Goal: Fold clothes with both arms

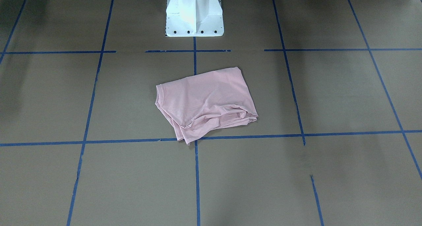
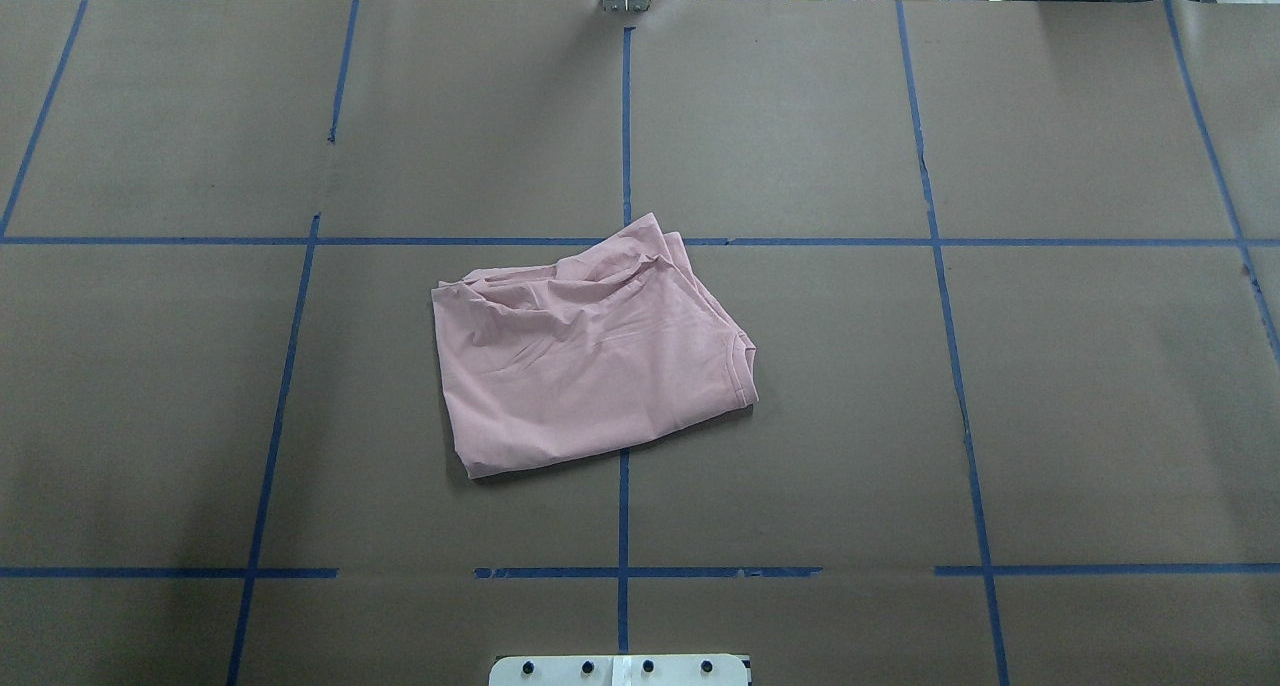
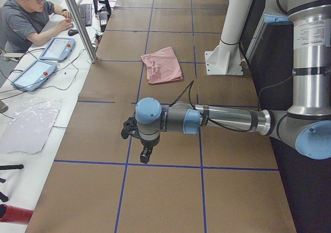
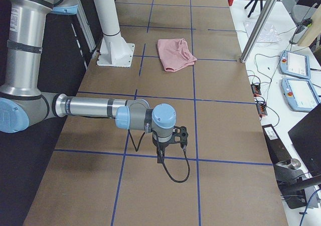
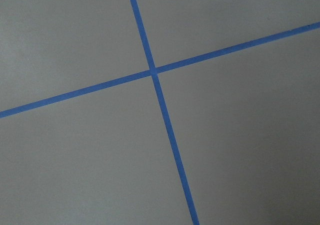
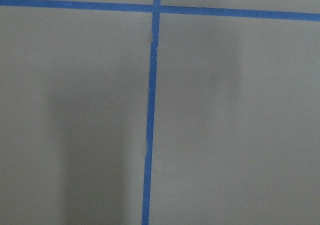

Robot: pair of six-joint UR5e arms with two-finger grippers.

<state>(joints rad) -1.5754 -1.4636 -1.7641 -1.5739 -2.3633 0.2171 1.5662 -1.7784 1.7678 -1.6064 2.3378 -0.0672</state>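
The clothes [image 1: 204, 100] are one pale pink T-shirt folded into a rough rectangle, lying alone at the middle of the brown table [image 2: 1080, 396]; its print is hidden. They also show in the overhead view [image 2: 590, 356] and in both side views [image 3: 163, 64] [image 4: 175, 54]. My left arm [image 3: 227, 118] reaches out low over the table far from the shirt, its gripper [image 3: 145, 155] pointing down; it is open. My right arm [image 4: 95, 107] does the same at the other end, gripper [image 4: 160, 155] down, open. Both wrist views show only bare table.
Blue tape lines [image 2: 624, 136] mark a grid on the table. The white pedestal base [image 1: 194, 18] stands behind the shirt. A person [image 3: 31, 15] sits at a side desk with tablets [image 3: 57, 47]; a metal post [image 3: 80, 23] stands at that edge.
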